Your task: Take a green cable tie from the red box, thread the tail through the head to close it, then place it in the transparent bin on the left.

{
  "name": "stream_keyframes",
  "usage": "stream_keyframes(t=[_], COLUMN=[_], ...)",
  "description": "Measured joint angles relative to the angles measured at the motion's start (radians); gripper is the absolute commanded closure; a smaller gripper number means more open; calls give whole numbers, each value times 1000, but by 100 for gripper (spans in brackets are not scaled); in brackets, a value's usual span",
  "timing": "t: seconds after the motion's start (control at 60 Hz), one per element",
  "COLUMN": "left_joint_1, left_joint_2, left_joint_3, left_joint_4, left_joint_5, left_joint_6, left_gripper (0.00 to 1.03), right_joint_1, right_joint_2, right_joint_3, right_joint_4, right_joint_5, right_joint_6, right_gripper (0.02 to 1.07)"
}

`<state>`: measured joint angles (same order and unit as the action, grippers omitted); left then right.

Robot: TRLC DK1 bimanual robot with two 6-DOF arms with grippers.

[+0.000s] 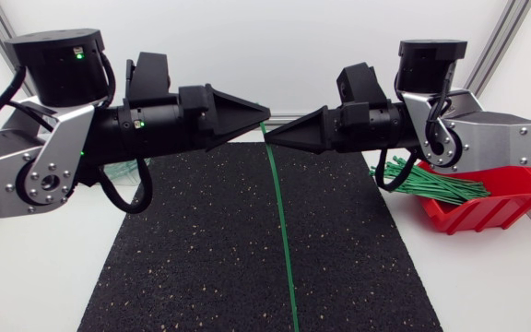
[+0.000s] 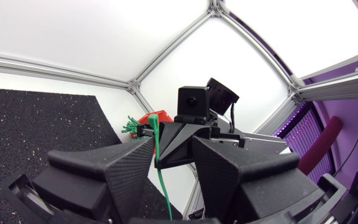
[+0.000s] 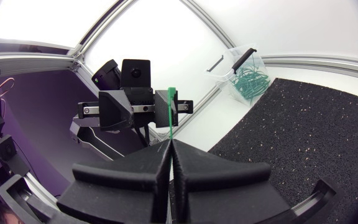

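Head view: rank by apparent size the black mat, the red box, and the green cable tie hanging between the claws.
1. Black mat: by far the largest.
2. Red box: much smaller than the mat.
3. Green cable tie: it runs longer than the box is wide, but it is hair-thin, so it is smallest by area.

Extended level from either side, wrists straight, facing tip to tip at centre. Held left gripper [image 1: 262, 117] with fingers parted; kept right gripper [image 1: 269, 136] pressed closed on green cable tie [image 1: 284, 231].
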<state>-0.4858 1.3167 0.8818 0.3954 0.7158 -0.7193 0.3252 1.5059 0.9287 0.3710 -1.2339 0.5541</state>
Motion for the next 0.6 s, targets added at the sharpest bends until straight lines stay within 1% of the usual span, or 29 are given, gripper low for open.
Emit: stream_keyframes(t=[0.167, 0.233, 0.283, 0.383, 0.483, 0.6], left_joint_1=[0, 0, 0, 0, 0, 0], left_joint_2=[8, 8, 8, 8, 8, 9], left_joint_3=[0, 0, 0, 0, 0, 0], left_joint_4=[6, 7, 7, 7, 7, 7], left_joint_5=[-7, -10, -11, -11, -14, -15], left_joint_6=[-7, -7, -7, -7, -8, -14], left_gripper=[73, 74, 80, 81, 86, 86], right_joint_1=[0, 0, 0, 0, 0, 0], right_joint_2=[0, 0, 0, 0, 0, 0], right_joint_3=[0, 0, 0, 0, 0, 0], right_joint_4=[0, 0, 0, 0, 0, 3], right_joint_5=[0, 0, 0, 0, 0, 0], right_joint_6=[0, 0, 0, 0, 0, 0], right_gripper=[101, 101, 101, 101, 101, 101])
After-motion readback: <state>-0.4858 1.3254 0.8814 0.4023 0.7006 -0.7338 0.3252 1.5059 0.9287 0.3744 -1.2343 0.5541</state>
